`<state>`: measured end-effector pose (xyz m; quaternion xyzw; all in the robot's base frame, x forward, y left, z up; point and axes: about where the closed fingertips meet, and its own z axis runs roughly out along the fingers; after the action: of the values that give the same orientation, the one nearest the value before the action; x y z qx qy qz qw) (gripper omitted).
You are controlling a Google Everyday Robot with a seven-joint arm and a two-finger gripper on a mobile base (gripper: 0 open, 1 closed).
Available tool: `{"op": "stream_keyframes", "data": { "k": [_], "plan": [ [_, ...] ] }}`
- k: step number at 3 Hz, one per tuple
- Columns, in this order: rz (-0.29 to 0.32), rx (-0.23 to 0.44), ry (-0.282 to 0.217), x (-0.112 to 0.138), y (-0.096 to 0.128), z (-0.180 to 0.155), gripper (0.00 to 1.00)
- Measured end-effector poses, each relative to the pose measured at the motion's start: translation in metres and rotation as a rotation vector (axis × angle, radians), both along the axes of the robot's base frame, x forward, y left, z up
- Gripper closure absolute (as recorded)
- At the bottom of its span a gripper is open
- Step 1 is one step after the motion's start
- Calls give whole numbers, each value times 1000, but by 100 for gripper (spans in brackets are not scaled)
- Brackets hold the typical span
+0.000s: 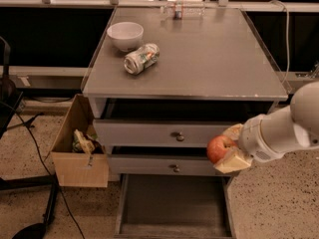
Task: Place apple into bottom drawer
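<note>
We see the gripper point(225, 147) reaching in from the right on a thick white arm point(279, 133), level with the cabinet's two upper drawer fronts and near their right end. Its jaws are closed about the apple point(218, 148), one tan finger point(233, 131) above and behind the fruit and the other point(232, 161) beneath it, so the apple is carried in the air and touches no surface. In our view the apple lies across the seam between the top drawer point(149, 132) and the middle drawer point(149, 165), the top one partly open and the middle one nearly closed, each with a small round knob. The bottom drawer point(172, 203) stands pulled out towards us below them, its dark floor bare between low grey side walls. The apple hangs higher than those walls and close to the line of the right-hand wall point(228, 203), with most of the open floor lying to its left. How far the apple stands out from the drawer fronts we cannot tell. On the tabletop point(209, 59) above, a white bowl point(125, 35) and a crushed can point(141, 58) sit near the left edge, well apart from the arm, and a small clear object point(175, 10) stands at the back edge. A brown cardboard box point(75, 153) sits on the speckled floor just beside the cabinet's left side, and dark cables point(35, 143) trail across the floor further left
</note>
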<state>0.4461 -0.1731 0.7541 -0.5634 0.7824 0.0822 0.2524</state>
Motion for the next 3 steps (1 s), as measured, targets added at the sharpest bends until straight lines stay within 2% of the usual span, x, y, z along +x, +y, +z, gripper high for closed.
{"op": "stream_keyframes", "data": {
  "k": [1, 2, 3],
  "plan": [
    [39, 9, -27, 11, -4, -30, 100],
    [55, 8, -28, 25, -8, -69, 100],
    [38, 0, -11, 40, -16, -111, 100]
  ]
}}
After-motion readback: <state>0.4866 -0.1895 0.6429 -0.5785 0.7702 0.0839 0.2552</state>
